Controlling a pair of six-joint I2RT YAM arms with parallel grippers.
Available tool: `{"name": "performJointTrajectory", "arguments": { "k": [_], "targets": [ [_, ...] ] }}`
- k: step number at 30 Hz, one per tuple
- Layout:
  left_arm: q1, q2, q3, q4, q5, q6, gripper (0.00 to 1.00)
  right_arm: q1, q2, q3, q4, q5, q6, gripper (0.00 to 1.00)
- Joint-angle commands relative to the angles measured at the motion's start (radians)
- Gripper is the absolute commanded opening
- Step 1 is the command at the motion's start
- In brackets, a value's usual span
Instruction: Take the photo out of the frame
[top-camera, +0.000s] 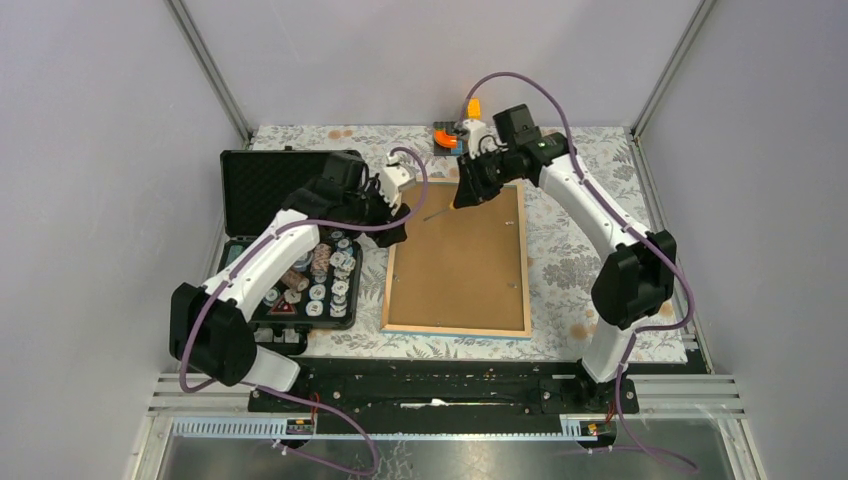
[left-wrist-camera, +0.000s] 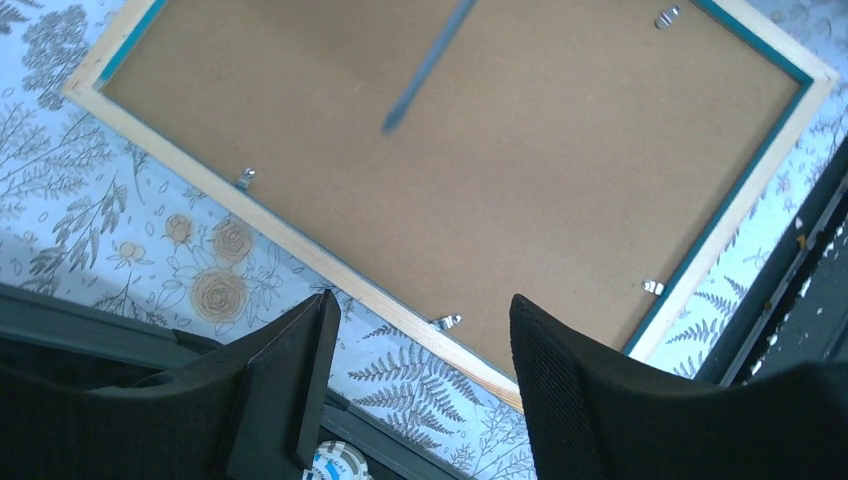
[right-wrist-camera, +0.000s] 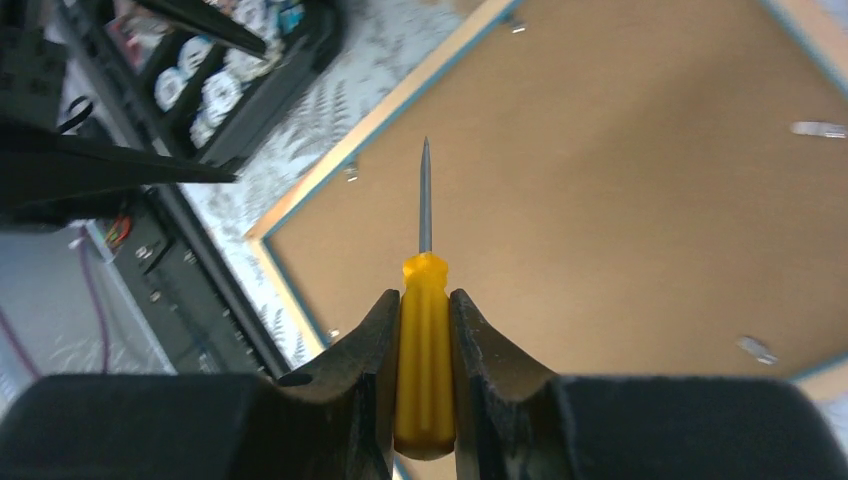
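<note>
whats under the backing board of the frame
The frame lies face down on the floral cloth; only its brown backing and small metal clips show. Anything beneath the backing, a photo included, is covered.

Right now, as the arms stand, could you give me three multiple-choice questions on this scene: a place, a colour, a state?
1. Where is the case in the top view? A) left of the frame B) on it C) right of it
2. What colour is the screwdriver handle? A) green B) yellow C) blue
3. How is the left gripper? A) shut on the frame B) shut on the screwdriver C) open, empty
Answers: 1 A, the case lies beside the frame's left edge. 2 B, the handle clamped in the right gripper is yellow. 3 C, its fingers stand apart with nothing between them.
</note>
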Motion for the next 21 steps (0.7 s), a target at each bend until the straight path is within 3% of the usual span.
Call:
{"name": "performJointTrajectory", "arguments": {
  "k": [1,8,14,21],
  "targets": [
    [-0.089,-0.056,0.014,-0.019,0.005,0.097,0.68,0.046,-0.050,-0.046,-0.001,-0.147,0.053,0.00],
    [-0.328,-0.047,0.013,-0.009,-0.279,0.186,0.65,0.074,-0.039,-0.099,0.036,-0.292,0.095,0.00],
    [-0.358,-0.008,0.036,0.022,-0.344,0.148,0.53,0.076,-0.058,-0.126,0.037,-0.326,0.096,0.00],
    [-0.379,0.012,0.034,0.020,-0.357,0.136,0.28,0.076,-0.088,-0.166,0.031,-0.352,0.085,0.00]
  ]
}}
